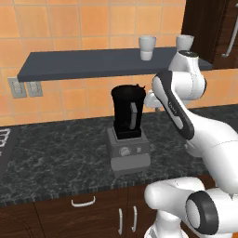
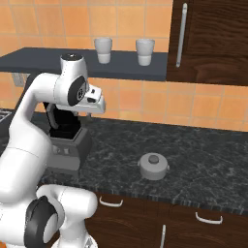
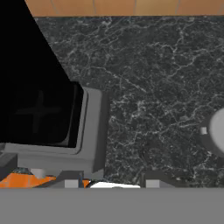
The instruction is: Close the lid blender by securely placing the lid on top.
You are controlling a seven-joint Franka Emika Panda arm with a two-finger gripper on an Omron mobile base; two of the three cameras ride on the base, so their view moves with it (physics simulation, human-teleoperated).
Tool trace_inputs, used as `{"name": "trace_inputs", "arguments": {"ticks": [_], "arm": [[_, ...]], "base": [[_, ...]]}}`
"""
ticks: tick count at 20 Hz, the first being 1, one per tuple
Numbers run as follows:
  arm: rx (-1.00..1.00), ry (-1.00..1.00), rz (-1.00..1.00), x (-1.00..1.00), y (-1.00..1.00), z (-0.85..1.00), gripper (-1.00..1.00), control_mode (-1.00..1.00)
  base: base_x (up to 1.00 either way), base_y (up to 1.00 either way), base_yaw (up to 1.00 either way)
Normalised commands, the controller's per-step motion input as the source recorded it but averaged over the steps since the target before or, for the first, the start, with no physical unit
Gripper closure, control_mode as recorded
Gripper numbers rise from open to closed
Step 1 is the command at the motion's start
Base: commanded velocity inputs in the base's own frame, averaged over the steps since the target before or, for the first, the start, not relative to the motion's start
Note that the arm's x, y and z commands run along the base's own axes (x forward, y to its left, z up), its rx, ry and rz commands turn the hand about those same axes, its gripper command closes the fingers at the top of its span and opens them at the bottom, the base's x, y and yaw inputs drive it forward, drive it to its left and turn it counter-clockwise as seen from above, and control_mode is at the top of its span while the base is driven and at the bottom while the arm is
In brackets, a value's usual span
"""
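My gripper (image 3: pixel 111 183) is open and empty, up beside the blender (image 1: pixel 126 125) jar top, looking down. Blender sits mid-counter (image 1: pixel 56 158), nearer the front edge, jar open, no cap. Lid (image 2: pixel 154 166) lies flat on the counter near the front edge, well apart from blender.

The white arm bends forward at the elbow, its tool (image 3: pixel 111 183) pointing down with jaws open, holding nothing.

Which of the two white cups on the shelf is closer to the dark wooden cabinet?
The right-hand white cup. It stands nearest the dark cabinet; the other cup sits farther left along the shelf.
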Motion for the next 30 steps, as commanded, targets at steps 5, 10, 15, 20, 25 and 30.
{"name": "trace_inputs", "arguments": {"ticks": [5,10,15,20,25,30], "arm": [[0.02,-0.02,0.00,-0.06,-0.07,-0.06,-1.00,-1.00],[0.25,-0.03,-0.08,-0.44,-0.98,-0.38,-1.00,-1.00],[0.23,0.04,-0.15,-0.33,-1.00,-0.45,-1.00,-1.00],[0.04,0.18,-0.18,0.06,-0.68,-0.60,-1.00,-1.00],[0.00,0.30,-0.02,0.51,-0.59,-0.59,-1.00,-1.00],[0.00,0.28,0.03,0.67,-0.70,-0.38,-1.00,-1.00]], "base": [[0.00,0.00,0.00],[0.00,0.00,0.00],[0.00,0.00,0.00],[0.00,0.00,0.00],[0.00,0.00,0.00],[0.00,0.00,0.00]]}}
